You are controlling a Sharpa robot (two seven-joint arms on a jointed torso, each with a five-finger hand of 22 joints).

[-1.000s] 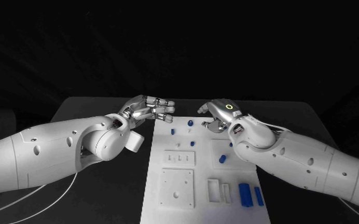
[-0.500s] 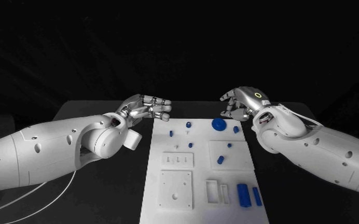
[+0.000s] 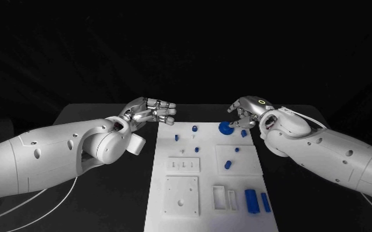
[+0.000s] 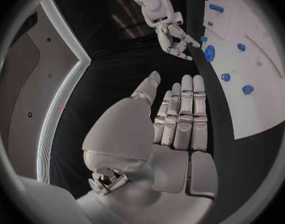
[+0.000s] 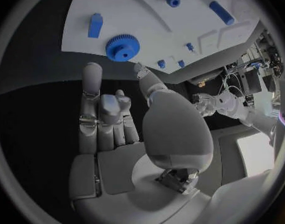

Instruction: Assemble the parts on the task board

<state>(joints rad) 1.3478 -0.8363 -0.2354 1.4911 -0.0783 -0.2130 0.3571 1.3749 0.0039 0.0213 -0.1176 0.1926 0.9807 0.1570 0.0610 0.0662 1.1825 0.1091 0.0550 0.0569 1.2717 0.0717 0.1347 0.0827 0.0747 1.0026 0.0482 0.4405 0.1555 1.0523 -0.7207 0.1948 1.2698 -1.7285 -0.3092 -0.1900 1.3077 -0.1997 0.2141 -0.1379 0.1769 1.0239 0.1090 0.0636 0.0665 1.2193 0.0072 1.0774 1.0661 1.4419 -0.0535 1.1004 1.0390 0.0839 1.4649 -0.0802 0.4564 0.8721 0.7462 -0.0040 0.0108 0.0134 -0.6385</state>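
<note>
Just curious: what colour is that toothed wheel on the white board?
Blue. The gear shows best in the right wrist view, lying on the board.

blue gear [image 3: 226, 129] flat on white task board [image 3: 182, 167]

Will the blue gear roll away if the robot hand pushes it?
Probably not. The blue gear lies flat on the task board, so a push would likely slide it rather than roll it. It looks stiff and light, like plastic. Its toothed rim should give fingers some grip. The right robot hand is beside it, holding nothing.
</note>
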